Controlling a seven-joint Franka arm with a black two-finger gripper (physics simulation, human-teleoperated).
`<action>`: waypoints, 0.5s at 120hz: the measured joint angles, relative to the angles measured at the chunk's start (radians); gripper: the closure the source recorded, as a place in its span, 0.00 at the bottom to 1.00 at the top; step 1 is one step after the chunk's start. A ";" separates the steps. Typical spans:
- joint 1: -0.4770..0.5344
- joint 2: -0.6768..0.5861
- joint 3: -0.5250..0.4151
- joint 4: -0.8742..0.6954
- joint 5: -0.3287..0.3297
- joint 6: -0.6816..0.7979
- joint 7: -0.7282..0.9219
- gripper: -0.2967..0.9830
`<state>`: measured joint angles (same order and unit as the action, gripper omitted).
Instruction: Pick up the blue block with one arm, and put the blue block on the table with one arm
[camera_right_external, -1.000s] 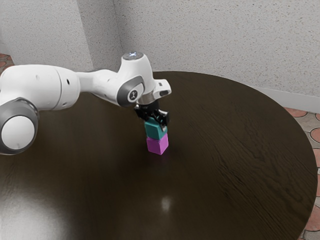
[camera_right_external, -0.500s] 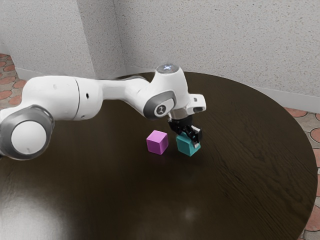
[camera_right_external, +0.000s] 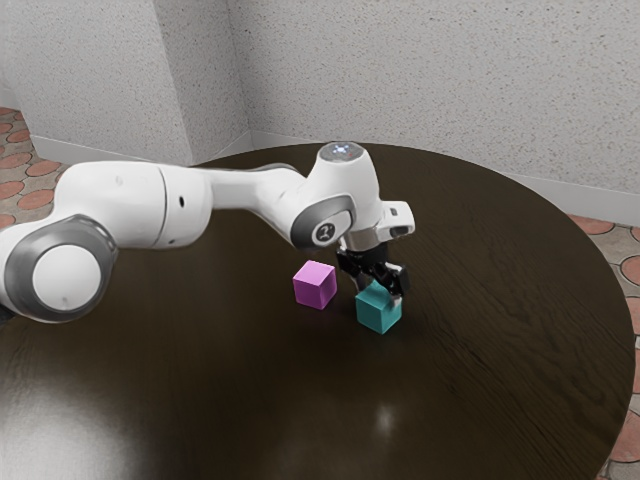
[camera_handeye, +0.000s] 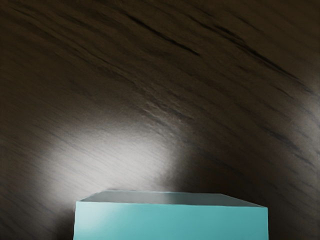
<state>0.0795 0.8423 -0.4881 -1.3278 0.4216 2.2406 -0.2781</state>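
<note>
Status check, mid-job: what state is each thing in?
Black two-finger gripper: open, low over the teal block.
Teal-blue cubic block: upright on the table, apart from the other block.
Magenta cubic block: upright on the dark, round wooden table, ungripped.

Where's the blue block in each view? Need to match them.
Exterior view: blue block just right of picture centre, below the gripper's hand.
Wrist view: large, at the lower edge, centred, cut off by it.
Shared landmark: the dark wood-grained tabletop.
</note>
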 joint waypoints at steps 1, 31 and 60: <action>0.000 0.000 -0.001 0.001 0.000 -0.001 -0.001 0.30; 0.006 -0.078 -0.038 0.106 -0.018 -0.129 -0.016 0.25; 0.009 -0.734 0.242 -0.123 -0.364 -0.495 -0.004 0.24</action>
<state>0.0888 0.1083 -0.2459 -1.4509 0.0577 1.7451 -0.2819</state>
